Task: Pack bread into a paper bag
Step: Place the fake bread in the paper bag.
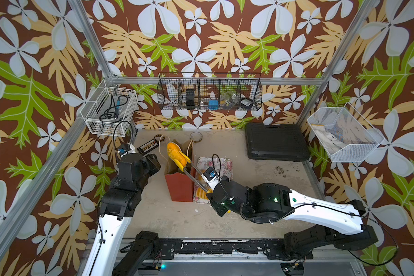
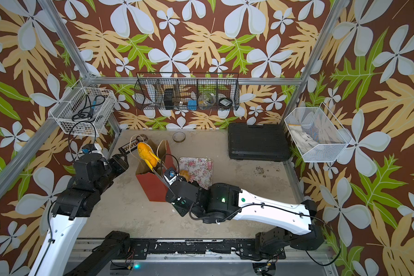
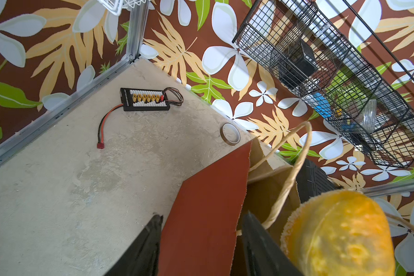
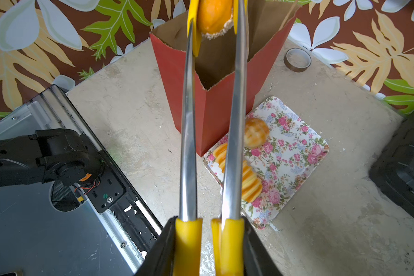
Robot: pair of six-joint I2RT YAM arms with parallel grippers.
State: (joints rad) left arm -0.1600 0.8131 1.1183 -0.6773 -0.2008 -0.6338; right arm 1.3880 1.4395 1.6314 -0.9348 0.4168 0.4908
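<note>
Your left claw hangs in the air to the left of the paper bag, clear of its rim, part open and empty. The bag stands upright on the bench. Over its open mouth hangs a bread piece, pinched in the tongs. Just beside the bag, the floral tray carries a round bun and a ridged loaf. Your right claw is clenched on the tongs' yellow handles.
</note>
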